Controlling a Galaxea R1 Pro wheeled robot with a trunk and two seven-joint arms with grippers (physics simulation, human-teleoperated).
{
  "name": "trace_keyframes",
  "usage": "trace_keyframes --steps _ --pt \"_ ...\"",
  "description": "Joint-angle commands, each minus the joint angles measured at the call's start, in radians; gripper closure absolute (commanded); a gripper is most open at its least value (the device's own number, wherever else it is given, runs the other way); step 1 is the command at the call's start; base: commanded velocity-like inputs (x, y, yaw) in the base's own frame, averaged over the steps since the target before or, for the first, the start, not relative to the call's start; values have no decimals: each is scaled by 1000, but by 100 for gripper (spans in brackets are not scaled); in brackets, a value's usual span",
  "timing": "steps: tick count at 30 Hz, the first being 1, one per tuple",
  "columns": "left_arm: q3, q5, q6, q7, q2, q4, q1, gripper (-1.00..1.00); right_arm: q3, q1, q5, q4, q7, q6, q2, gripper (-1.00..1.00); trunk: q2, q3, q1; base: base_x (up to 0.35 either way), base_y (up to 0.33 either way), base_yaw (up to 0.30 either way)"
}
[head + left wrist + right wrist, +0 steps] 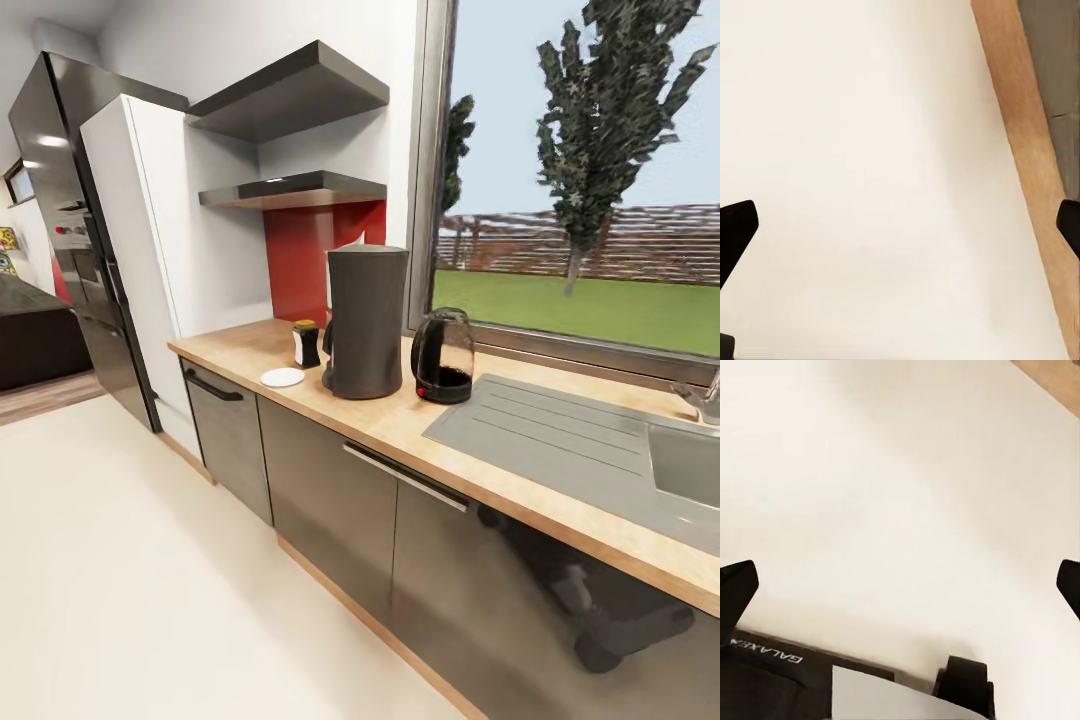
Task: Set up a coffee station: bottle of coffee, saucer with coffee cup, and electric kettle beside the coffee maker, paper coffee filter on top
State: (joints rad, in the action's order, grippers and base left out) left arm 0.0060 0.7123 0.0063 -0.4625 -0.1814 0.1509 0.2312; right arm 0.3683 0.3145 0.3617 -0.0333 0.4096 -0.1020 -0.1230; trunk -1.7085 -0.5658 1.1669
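On the light wood kitchen countertop (pixel 400 425) stands the tall black coffee maker (pixel 365 320). A white tip of the paper coffee filter (pixel 352 241) pokes up at its top rim. Left of it are the bottle of coffee (pixel 306 343) with its yellow cap and the white saucer (pixel 282 377), which is bare. The dark electric kettle (pixel 443 355) stands just right of the maker. The thin kitchen shelf (pixel 295 188) hangs above. The coffee cup is out of view. My left gripper (pixel 900 229) and right gripper (pixel 900 585) are both open over pale floor, holding nothing.
A steel sink with drainboard (pixel 560 425) is set into the counter at right, under a big window. Grey cabinet fronts (pixel 330 500) run below. A thicker dark slab (pixel 290 95) hangs above the shelf; a black fridge (pixel 70 230) stands far left. Pale floor (pixel 150 580) lies open at left.
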Motion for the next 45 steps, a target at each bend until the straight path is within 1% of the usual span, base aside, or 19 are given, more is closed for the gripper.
trace_keyframes --steps 1,2,4,6,7,8,9,11,12,14,16,19,26,28,34,40,45 --pt "2 3 7 0 -1 132 0 -100 8 1 7 -237 -6 268 5 -100 0 -1 0 0 0 0" --pt "2 3 9 7 -1 148 0 -100 8 1 7 -255 -6 280 5 -100 0 -1 0 0 0 0" --pt "2 3 15 60 -1 218 0 -100 8 1 7 -296 -21 309 5 -100 0 -1 0 0 0 0" --pt "3 3 25 90 -1 258 0 -100 9 1 7 -308 -39 316 5 -100 0 -1 0 0 0 0" --pt "7 3 46 111 -2 300 0 -100 10 1 7 -319 -61 322 5 -100 0 -1 0 0 0 0" --pt "8 3 60 118 -2 318 0 -100 10 1 7 -327 -71 324 5 -100 0 -1 0 0 0 0" --pt "10 3 88 130 -2 348 0 -100 9 1 8 -346 -84 330 5 -100 0 -1 0 0 0 0" --pt "12 3 110 137 -2 367 0 -100 8 1 8 -371 -93 350 5 -100 0 -1 0 0 0 0" --pt "12 3 124 141 -3 377 0 -100 7 0 8 -396 -99 387 5 -100 0 -1 0 0 0 0" --pt "13 3 135 146 -3 382 0 -100 7 -2 7 -418 -107 439 5 -100 0 -1 0 0 0 0" --pt "13 3 138 148 -3 378 0 -100 6 -2 7 -426 -111 458 5 -100 0 -1 0 0 0 0" --pt "14 3 139 150 -3 346 0 -100 5 -4 7 -431 -115 482 2 -100 0 0 0 0 0 -37" --pt "13 3 138 149 -3 317 0 -100 4 -7 7 -427 -126 492 0 -100 0 5 0 -111 0 -144" --pt "14 3 138 148 -4 314 0 -100 4 -8 6 -425 -141 492 0 -100 0 6 0 -173 0 -94" --pt "14 3 138 148 -4 311 0 -100 4 -8 6 -424 -157 493 0 -100 0 8 0 -65 0 -51" --pt "14 3 138 148 -4 310 0 -100 4 -9 6 -424 -161 493 0 -100 0 12 0 -17 0 -163" --pt "14 3 138 148 -4 309 0 -100 4 -16 6 -424 -162 493 0 -100 0 15 0 -210 0 -114"
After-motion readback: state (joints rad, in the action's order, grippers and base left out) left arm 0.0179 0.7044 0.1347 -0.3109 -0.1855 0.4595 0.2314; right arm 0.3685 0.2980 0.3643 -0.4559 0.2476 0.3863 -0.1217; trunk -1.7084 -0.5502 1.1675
